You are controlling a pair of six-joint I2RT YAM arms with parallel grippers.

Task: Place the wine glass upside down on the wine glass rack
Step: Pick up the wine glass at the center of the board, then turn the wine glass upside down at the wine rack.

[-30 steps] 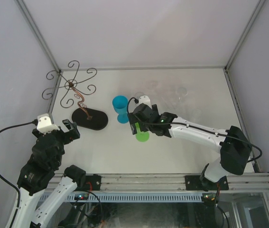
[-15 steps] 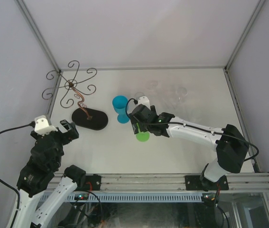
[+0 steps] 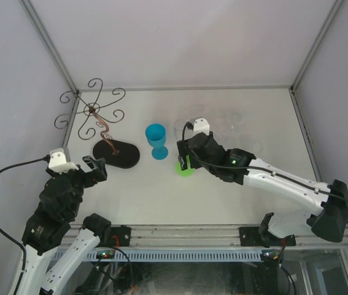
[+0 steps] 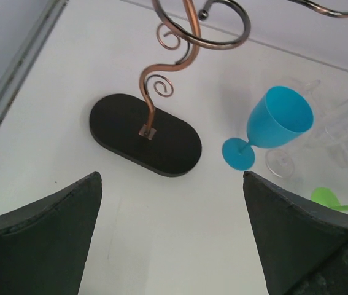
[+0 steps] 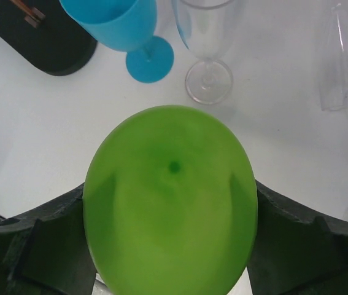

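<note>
Right gripper (image 5: 170,195) pinches the green glass (image 5: 170,166) by its bowl — left gripper (image 4: 170,179) spread wide, facing the rack (image 4: 124,126).

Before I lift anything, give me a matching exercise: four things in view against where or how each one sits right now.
1. green wine glass
2. blue wine glass
3. wine glass rack
4. left gripper

A. open, empty
B. upright on the table, untouched
C. inside the right gripper
D. no glass hung on it

Pairs: 1-C, 2-B, 3-D, 4-A
</note>
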